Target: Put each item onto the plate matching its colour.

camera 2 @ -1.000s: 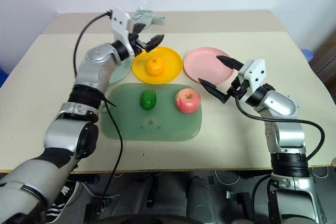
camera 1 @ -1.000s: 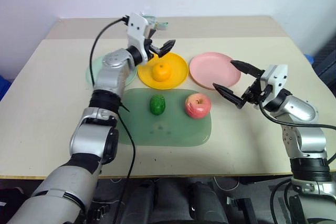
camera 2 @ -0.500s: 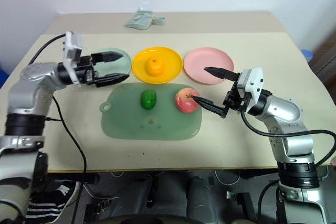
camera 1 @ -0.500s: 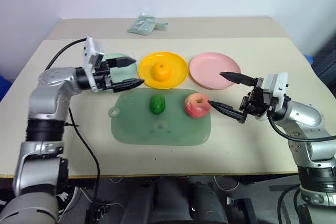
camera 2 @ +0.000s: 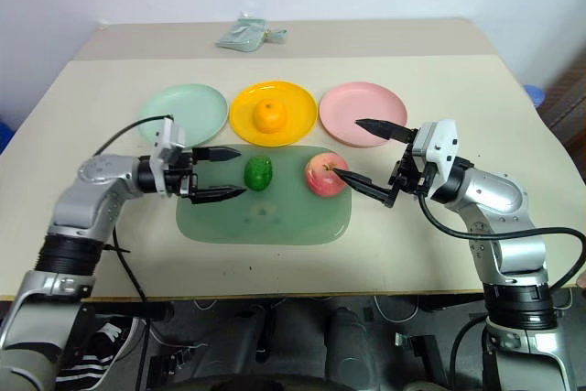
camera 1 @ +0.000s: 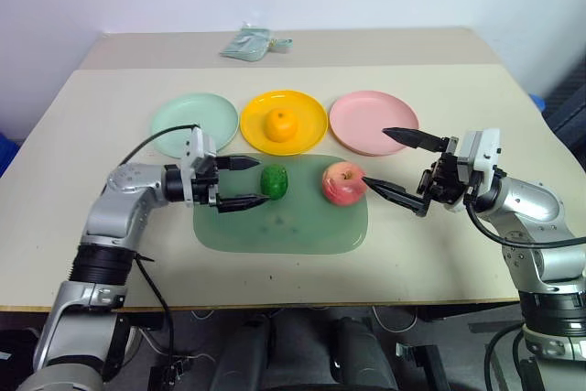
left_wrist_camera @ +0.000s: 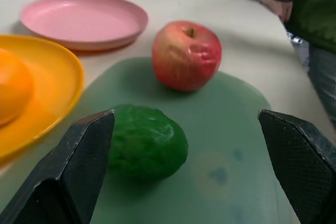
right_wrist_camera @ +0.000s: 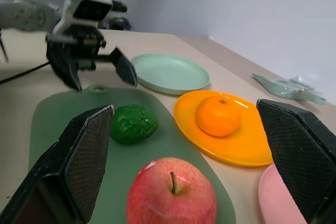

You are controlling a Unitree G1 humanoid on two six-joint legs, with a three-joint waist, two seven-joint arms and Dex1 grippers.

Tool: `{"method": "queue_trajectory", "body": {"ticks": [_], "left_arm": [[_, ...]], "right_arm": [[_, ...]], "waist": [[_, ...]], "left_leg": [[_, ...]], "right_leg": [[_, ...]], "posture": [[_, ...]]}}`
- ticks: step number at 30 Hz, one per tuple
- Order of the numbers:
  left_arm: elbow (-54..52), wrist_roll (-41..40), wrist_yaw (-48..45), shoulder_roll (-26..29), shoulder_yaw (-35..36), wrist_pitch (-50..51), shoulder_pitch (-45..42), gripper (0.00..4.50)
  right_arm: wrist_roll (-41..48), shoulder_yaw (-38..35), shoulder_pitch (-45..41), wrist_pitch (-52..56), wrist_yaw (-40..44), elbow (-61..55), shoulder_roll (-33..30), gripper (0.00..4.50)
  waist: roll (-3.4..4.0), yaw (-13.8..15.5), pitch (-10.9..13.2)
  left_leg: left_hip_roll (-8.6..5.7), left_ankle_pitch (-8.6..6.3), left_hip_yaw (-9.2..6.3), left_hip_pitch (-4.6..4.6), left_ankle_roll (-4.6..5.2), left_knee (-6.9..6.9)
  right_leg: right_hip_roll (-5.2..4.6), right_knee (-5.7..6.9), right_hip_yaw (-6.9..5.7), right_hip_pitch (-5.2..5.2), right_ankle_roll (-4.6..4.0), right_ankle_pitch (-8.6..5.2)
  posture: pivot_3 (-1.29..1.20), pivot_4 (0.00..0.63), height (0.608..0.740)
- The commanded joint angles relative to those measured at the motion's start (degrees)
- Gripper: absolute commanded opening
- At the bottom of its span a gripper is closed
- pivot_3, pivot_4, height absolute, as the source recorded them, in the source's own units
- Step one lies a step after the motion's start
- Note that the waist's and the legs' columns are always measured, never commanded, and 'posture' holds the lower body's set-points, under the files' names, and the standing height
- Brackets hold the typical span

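Note:
The orange lies on the yellow plate. The mint green plate and the pink plate are bare. On the translucent green board lie the dark green bumpy fruit and the red-pink apple. My left gripper is open and level just left of the green fruit, its fingers reaching toward it without touching. My right gripper is open just right of the apple, its lower fingertip close to the apple's side. Neither gripper holds anything.
A pale green packet lies at the table's far edge. The three plates stand in a row behind the board. A person in a green sleeve is beyond the table's right side.
My left arm swung from above the yellow plate back and down to the board's left side, still open. My right gripper moved in toward the apple, then kept still.

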Motion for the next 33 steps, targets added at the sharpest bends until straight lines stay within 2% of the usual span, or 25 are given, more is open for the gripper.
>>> {"method": "queue_trajectory", "body": {"ticks": [1,4,8,10,27,29,32,33], "left_arm": [[1.38,2.88,4.49,-3.17,-0.31,-6.26,-0.61,4.46],[5.03,6.49,10.2,-7.27,-0.63,-11.81,-1.86,4.46],[5.4,6.36,12.13,-9.57,-1.05,-10.33,-1.61,4.46],[5.94,7.58,11.83,-9.39,-1.73,-12.67,-1.59,4.46],[7.48,7.2,13.17,-9.94,-2.95,-5.28,-1.41,4.46],[7.4,6.76,12.51,-9.72,-3.05,-3.88,-1.32,3.93],[7.07,7.25,13.36,-9.71,-2.88,-4.52,-1.14,2.88],[7.12,7.87,13.83,-9.64,-3.01,-5.22,-1.13,2.83]], "right_arm": [[0.1,-0.69,-0.3,-0.73,-0.27,-1.35,-0.22,4.5],[-0.23,-0.62,-0.22,-0.94,-0.36,-1.24,-0.15,4.5],[-0.37,-0.79,-0.04,-1.04,-0.37,-1.11,-0.33,4.5],[-0.53,-0.83,-0.01,-1.16,-0.34,-1.07,-0.39,4.5],[-0.84,-0.22,1.86,-0.66,1.72,-1.7,-1.91,4.5],[-0.9,-0.23,1.85,-0.65,1.65,-1.69,-1.95,4.5],[-0.89,-0.2,1.96,-0.65,1.72,-1.79,-2.07,4.5],[-0.88,-0.2,1.99,-0.65,1.7,-1.8,-2.07,4.5]], "waist": [[0.0,0.07,0.0],[-0.01,0.18,-0.02],[-0.01,0.11,-0.02],[-0.01,0.0,-0.02],[-0.01,0.09,-0.02],[-0.01,0.03,-0.02],[-0.01,0.06,-0.02],[-0.01,0.07,-0.02]], "left_leg": [[0.0,0.0,0.01,0.0,0.0,0.01],[0.01,0.0,0.14,0.03,0.01,0.05],[0.01,0.01,0.22,0.02,0.04,0.07],[0.02,0.0,0.23,0.02,0.06,0.05],[0.09,0.0,0.27,0.02,0.06,0.06],[0.09,0.0,0.28,0.03,0.06,0.07],[0.12,0.0,0.28,0.04,0.06,0.07],[0.13,0.0,0.28,0.04,0.06,0.07]], "right_leg": [[0.0,0.0,0.01,0.0,0.02,0.02],[-0.01,-0.01,0.07,0.03,-0.02,0.04],[-0.01,-0.02,0.13,0.01,0.05,0.09],[0.0,-0.03,0.14,-0.01,0.06,0.09],[0.08,-0.02,0.14,-0.02,0.06,0.11],[0.08,-0.02,0.15,-0.01,0.06,0.11],[0.11,-0.02,0.15,-0.01,0.04,0.12],[0.12,-0.02,0.16,-0.01,0.04,0.12]], "posture": [[0.0,0.15,0.74],[0.0,0.15,0.74],[0.0,0.15,0.74],[0.0,0.15,0.74],[0.0,0.15,0.74],[0.0,0.15,0.74],[0.0,0.15,0.74],[0.0,0.15,0.74]]}}
